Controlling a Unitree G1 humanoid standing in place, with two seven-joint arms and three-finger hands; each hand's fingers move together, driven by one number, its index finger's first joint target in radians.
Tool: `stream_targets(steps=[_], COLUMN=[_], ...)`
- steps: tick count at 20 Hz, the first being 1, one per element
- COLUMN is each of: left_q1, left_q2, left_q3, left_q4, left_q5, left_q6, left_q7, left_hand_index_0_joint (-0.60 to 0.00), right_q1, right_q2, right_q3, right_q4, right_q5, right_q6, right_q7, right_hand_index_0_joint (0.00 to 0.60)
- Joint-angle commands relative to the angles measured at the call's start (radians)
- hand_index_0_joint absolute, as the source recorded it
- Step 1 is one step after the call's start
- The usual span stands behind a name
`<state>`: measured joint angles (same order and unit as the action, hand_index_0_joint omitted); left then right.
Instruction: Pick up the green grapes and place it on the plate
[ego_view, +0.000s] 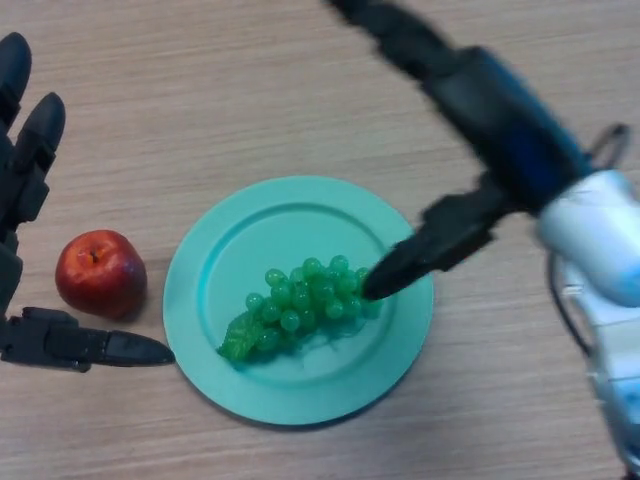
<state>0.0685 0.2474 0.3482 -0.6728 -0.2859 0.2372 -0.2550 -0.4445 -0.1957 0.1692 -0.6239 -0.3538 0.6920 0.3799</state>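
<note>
A bunch of green grapes (300, 305) lies on a teal plate (255, 235) in the middle of the wooden table. My right hand (470, 90) comes in from the right above the plate's right side. Its fingers are straight and spread, and its thumb (425, 255) points down-left with its tip at the right end of the bunch. Nothing is held in it. My left hand (25, 170) is at the far left edge, open, with fingers up and thumb pointing right along the table.
A red apple (100, 273) sits on the table just left of the plate, between my left hand's fingers and thumb. The wooden tabletop (250, 80) stretches away behind the plate.
</note>
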Motion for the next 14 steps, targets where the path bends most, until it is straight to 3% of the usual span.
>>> stream_targets(steps=[1,6,10,14], left_q1=[-0.018,-0.010,-0.008,0.000], left_q2=[0.044,0.032,0.038,0.031], left_q3=[0.074,0.059,0.076,0.059], left_q4=[-0.058,-0.044,-0.042,-0.049], left_q5=[-0.046,-0.027,-0.035,0.000], left_q6=[-0.136,-0.163,-0.154,-0.145], left_q7=[-0.009,-0.020,-0.029,-0.037], left_hand_index_0_joint=[0.000,0.000,0.000,0.000], right_q1=[0.001,0.150,0.210,0.216], right_q2=[0.006,-0.024,-0.033,-0.042], right_q3=[-0.087,-0.163,-0.170,-0.192], right_q4=[-0.103,-0.128,-0.139,-0.167], right_q5=[0.135,0.359,0.424,0.483], right_q6=[-0.086,-0.145,-0.189,-0.177], right_q7=[-0.056,-0.144,-0.218,-0.238], right_hand_index_0_joint=[0.000,0.000,0.000,0.000])
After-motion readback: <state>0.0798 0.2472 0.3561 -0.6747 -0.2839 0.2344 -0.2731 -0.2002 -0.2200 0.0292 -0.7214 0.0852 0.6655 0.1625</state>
